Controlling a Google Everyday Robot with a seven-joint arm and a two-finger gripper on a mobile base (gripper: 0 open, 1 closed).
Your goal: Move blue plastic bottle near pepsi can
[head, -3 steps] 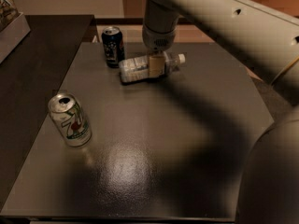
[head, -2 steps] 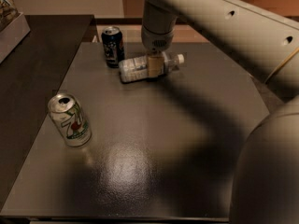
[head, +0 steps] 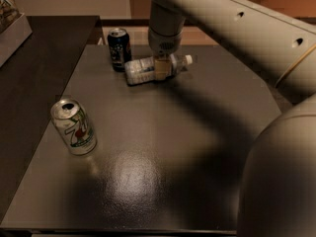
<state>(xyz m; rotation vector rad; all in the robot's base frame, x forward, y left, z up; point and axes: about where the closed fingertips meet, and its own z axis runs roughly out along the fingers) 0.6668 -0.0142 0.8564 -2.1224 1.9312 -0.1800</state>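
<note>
Currently the pincer (head: 163, 66) reaches straight down at the far side of the worktop (head: 197, 147), open astride the water bottle (head: 140, 71) just behind its neck. The bottle lies on its side, white cap pointing right, base just beside the dark blue can (head: 118, 48), which stands upright at the far left edge. A white-and-green can (head: 74, 127) stands well apart, near the left edge.

views: one | from: high, tilted down across table (head: 197, 132) toward its far edge | gripper (head: 163, 68): upper centre, far from lens | near lens: robot body (head: 284, 181) fills corner below-right of gripper | arm (head: 237, 19) spans top right | pepsi can (head: 118, 48) just left of gripper
</note>
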